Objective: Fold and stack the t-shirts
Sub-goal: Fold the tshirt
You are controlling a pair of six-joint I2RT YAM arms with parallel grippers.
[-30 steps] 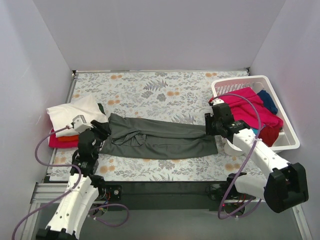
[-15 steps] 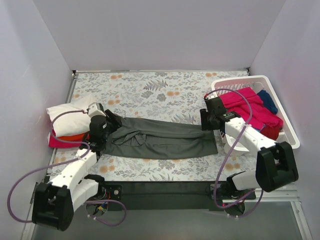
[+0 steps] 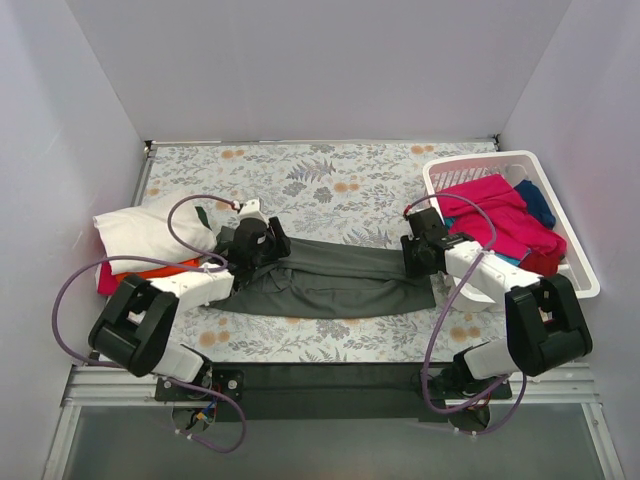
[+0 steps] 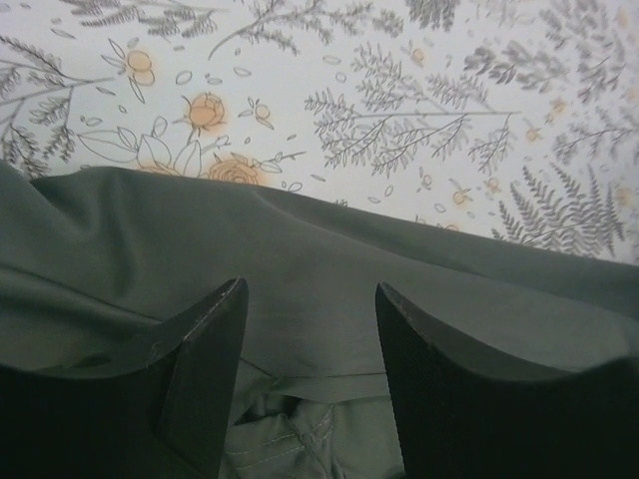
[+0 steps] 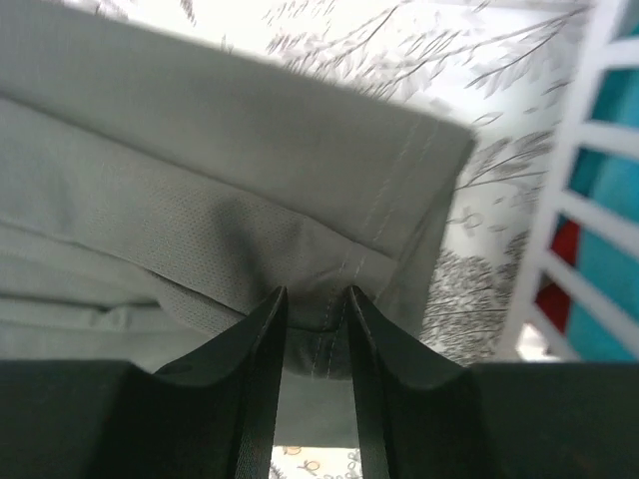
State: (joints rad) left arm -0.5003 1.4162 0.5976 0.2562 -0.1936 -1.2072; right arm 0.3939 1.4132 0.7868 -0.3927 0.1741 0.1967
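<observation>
A dark grey t-shirt (image 3: pixel 330 280) lies folded into a long band across the middle of the table. My left gripper (image 3: pixel 268 240) hangs over its upper left part, near the collar. In the left wrist view that gripper (image 4: pixel 311 287) stands open, with grey cloth (image 4: pixel 300 239) below its fingers and nothing between them. My right gripper (image 3: pixel 412 255) is at the shirt's right end. In the right wrist view its jaws (image 5: pixel 316 294) pinch a bunched fold of the stitched hem (image 5: pixel 200 150).
At the left edge a white t-shirt (image 3: pixel 140 225) lies on an orange one (image 3: pixel 150 272) and a magenta one (image 3: pixel 110 282). The white slatted basket (image 3: pixel 480 160) at the right holds magenta pink (image 3: pixel 495 215), navy (image 3: pixel 537 200) and maroon (image 3: pixel 540 262) cloth.
My left gripper has swung right from the shirt's left end to over its collar area. My right gripper has shifted slightly and narrowed its jaws on the hem.
</observation>
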